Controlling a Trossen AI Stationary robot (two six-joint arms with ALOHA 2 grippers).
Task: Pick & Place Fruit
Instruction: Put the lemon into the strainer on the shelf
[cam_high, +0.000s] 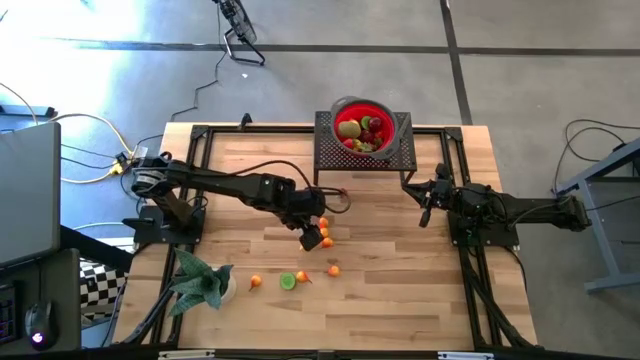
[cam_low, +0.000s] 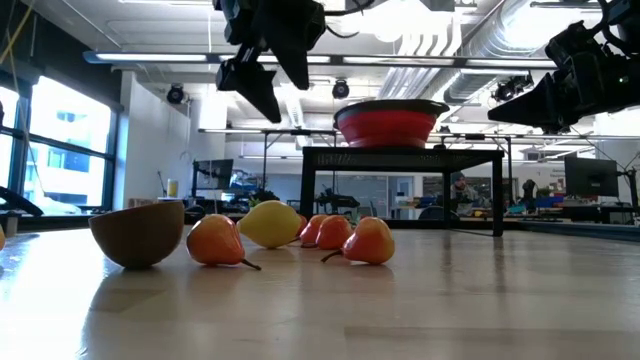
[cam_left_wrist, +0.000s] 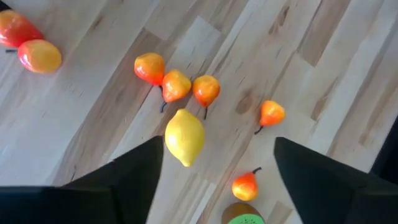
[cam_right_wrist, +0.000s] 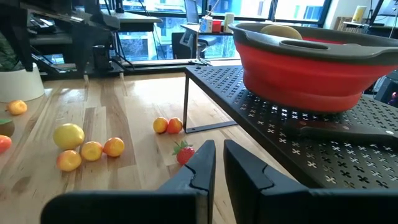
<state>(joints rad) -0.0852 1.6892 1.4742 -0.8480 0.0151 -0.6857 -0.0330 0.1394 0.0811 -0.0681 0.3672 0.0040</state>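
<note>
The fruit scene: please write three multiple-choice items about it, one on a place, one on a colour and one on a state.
1. Where does the red bowl stand?
A. on the black perforated stand
B. on the floor
C. between the right arm's fingers

2. What colour is the fruit that lies directly below the left gripper?
A. green
B. yellow
C. purple

3. In what state is the left gripper?
A. shut on a strawberry
B. open, holding nothing
C. shut on a cable

Answers:
1 A, as the high view shows the bowl on the stand at the table's far edge.
2 B, as it is a lemon.
3 B, as its fingers stand wide apart above the lemon on the wood.
</note>
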